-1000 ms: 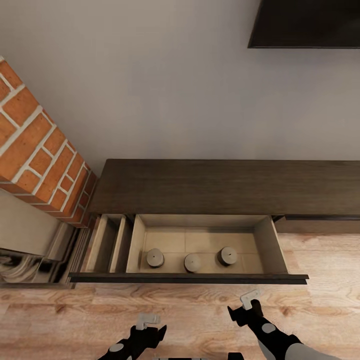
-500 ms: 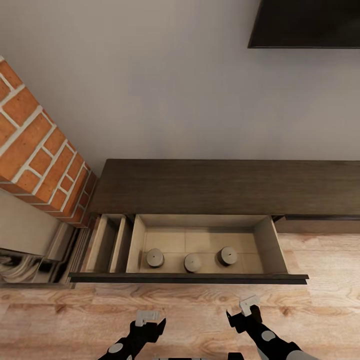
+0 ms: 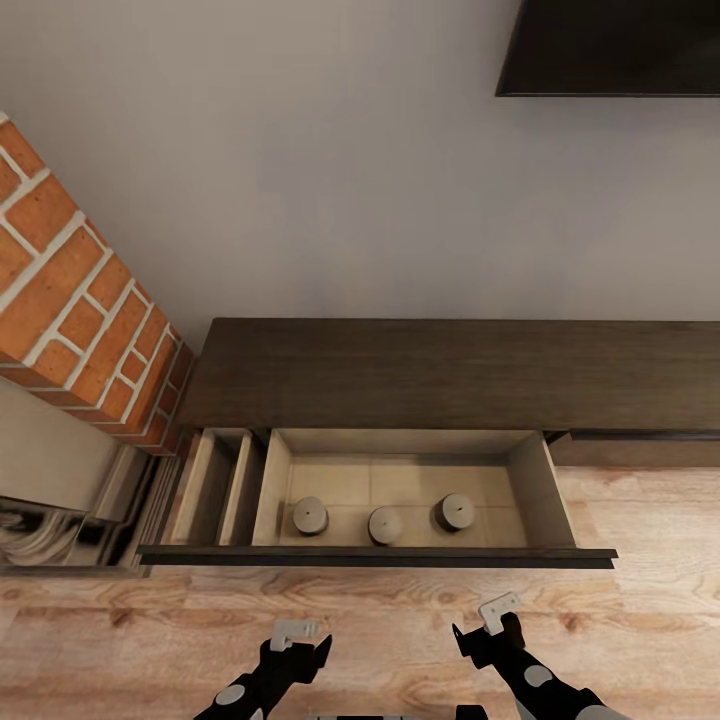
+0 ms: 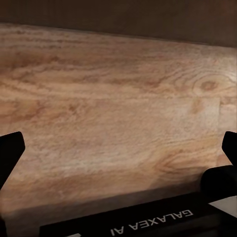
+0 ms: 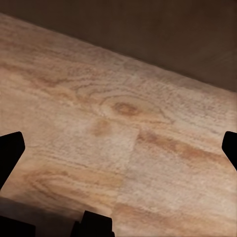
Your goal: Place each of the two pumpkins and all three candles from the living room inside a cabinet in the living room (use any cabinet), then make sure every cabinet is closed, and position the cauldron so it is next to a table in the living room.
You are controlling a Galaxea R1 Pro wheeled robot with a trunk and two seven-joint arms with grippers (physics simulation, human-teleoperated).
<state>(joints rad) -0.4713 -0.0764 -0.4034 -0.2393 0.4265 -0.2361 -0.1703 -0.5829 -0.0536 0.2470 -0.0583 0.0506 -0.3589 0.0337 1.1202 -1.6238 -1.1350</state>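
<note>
Head view: the cabinet (image 3: 450,375) runs along the grey wall with one drawer (image 3: 400,495) pulled fully out, and the three candles (image 3: 383,523) stand upright in a row near its dark front panel, apart from each other. They sit well forward in the pale drawer – probably because they were lowered in from the robot's side, the easiest reach. Left hand (image 3: 297,648) and right hand (image 3: 487,628) hang low over the wood floor (image 3: 380,610) just in front of the drawer, both spread wide and holding nothing; the wrist views show fingertips at the frame edges with bare planks between them. Neither hand touches the drawer front. Pumpkins and cauldron aren't visible from here, so that part of the job looks pending – the drawer also needs closing at some point. Room: red-brick fireplace (image 3: 80,310) at the left with a stone hearth, a dark panel (image 3: 610,45) mounted high on the wall, warm-grained plank flooring.
</note>
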